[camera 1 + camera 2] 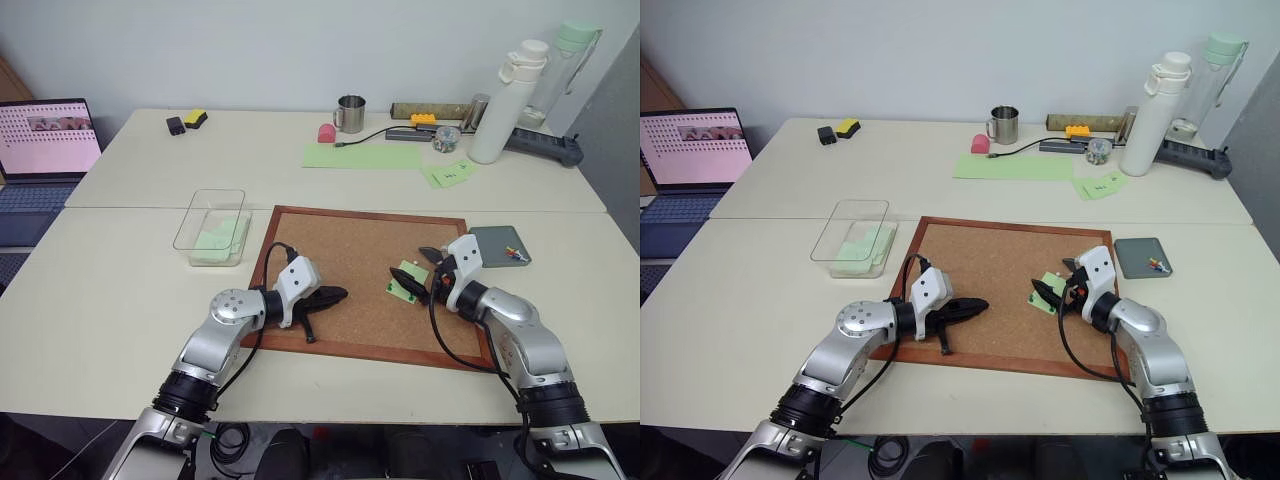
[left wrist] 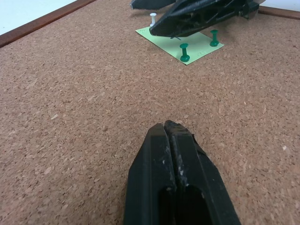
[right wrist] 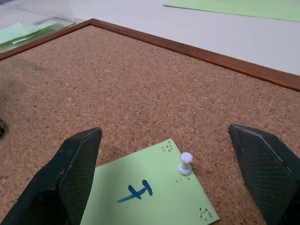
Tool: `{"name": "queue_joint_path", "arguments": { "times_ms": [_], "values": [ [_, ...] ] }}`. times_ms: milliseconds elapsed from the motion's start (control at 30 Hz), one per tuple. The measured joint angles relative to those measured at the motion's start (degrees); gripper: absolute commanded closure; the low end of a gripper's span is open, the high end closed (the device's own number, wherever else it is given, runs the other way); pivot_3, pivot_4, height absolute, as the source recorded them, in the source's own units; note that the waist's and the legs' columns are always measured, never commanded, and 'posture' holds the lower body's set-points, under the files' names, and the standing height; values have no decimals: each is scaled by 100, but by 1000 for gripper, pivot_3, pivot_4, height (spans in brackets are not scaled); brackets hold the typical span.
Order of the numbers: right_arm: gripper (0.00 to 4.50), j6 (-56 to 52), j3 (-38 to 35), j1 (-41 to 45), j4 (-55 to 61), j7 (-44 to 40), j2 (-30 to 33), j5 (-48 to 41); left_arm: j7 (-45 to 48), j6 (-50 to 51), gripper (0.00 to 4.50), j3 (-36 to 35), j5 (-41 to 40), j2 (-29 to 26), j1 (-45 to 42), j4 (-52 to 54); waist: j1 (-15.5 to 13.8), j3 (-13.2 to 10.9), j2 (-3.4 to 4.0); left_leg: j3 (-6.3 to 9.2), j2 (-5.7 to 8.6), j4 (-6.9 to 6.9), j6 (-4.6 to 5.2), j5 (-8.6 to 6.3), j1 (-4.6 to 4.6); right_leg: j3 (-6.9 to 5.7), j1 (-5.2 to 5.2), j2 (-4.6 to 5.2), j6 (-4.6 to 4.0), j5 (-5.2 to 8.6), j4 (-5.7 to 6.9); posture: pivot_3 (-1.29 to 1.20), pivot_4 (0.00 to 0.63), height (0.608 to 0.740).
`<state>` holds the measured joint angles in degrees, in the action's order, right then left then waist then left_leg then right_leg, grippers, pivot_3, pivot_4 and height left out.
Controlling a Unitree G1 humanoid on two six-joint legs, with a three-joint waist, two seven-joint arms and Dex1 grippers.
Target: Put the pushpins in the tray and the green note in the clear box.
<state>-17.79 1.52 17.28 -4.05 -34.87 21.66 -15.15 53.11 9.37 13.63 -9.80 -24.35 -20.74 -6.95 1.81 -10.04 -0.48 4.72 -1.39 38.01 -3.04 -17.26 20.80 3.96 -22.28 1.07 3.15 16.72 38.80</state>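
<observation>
Far left on the bench (image 1: 120, 290): laptop (image 1: 45, 150), off-task. Next along, clear box (image 1: 212, 227), just off the corkboard's left corner, green paper already lying inside; probably parked there so a note can be dropped in with a short reach. Then left gripper (image 1: 338, 294), pressed together and empty, low over bare cork at the left part of the corkboard (image 1: 340, 255), pointing across toward the note; likely tucked shut to stay clear while the other arm works. Mid-board, nothing but cork.

Further right, green note (image 3: 150, 192), flat on the cork, one blue mark like a "7" or "F" on it, pinned down rather than loose. Three pushpins standing in it: white pin (image 3: 185, 163) near one corner, two green pins (image 2: 184, 51) along the opposite edge as seen from the left wrist. Empty pinholes visible at two corners. Note cannot be lifted until the pins come out, hence pins first, by judgement. Right gripper (image 1: 423, 275) spread wide, straddling the note with the white pin between the fingers (image 3: 75, 173) but untouched; looks lined up to close on that pin.

Right of the board, just beside its edge, tray (image 1: 497, 243), a few small pins already in it, close for short drops. Back of bench: mug (image 1: 350, 113), bottles (image 1: 510, 100), long green sheet (image 1: 362, 155), out of play.
</observation>
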Motion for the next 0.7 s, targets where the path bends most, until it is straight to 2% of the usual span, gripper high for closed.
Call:
{"name": "queue_joint_path", "arguments": {
  "times_ms": [33, 167, 533, 667, 700],
  "values": [
    [520, -1, -11, 13, -8, 1, -14, 2, 0, 8, 4500, -3, -1, 0, -1, 0, 2, 0, 0, -1, 0, 0, 0, 0, -1, 1, 0, 0, 0, 0, 2, 0, 150, 740],
    [1478, -3, -15, 26, -24, 4, -40, 43, -9, 45, 4500, -9, -5, 3, -2, 14, 2, 1, 0, 0, 0, 1, 0, 0, -1, 0, 0, 0, 0, 0, 3, 0, 150, 740],
    [3733, 11, -20, 27, -29, 13, -60, 59, -50, 170, 4500, -21, -29, 3, 9, 81, 4, 1, 0, 0, 0, 1, 0, 0, -2, 0, 0, 0, 0, 0, 4, 0, 150, 740],
    [4437, 98, -23, 44, -86, 84, -70, 82, -51, 179, 4500, -21, -31, 3, 9, 85, 4, 1, 0, 0, 0, 1, 0, 0, -2, 0, 0, 0, 0, 0, 4, 0, 150, 740],
    [4437, 110, -32, 46, -91, 118, -79, 96, -51, 182, 4500, -22, -31, 2, 9, 86, 4, 1, 0, 0, 0, 1, 0, 0, -2, 1, 0, 0, 0, 0, 4, 0, 150, 740]
  ]
}}
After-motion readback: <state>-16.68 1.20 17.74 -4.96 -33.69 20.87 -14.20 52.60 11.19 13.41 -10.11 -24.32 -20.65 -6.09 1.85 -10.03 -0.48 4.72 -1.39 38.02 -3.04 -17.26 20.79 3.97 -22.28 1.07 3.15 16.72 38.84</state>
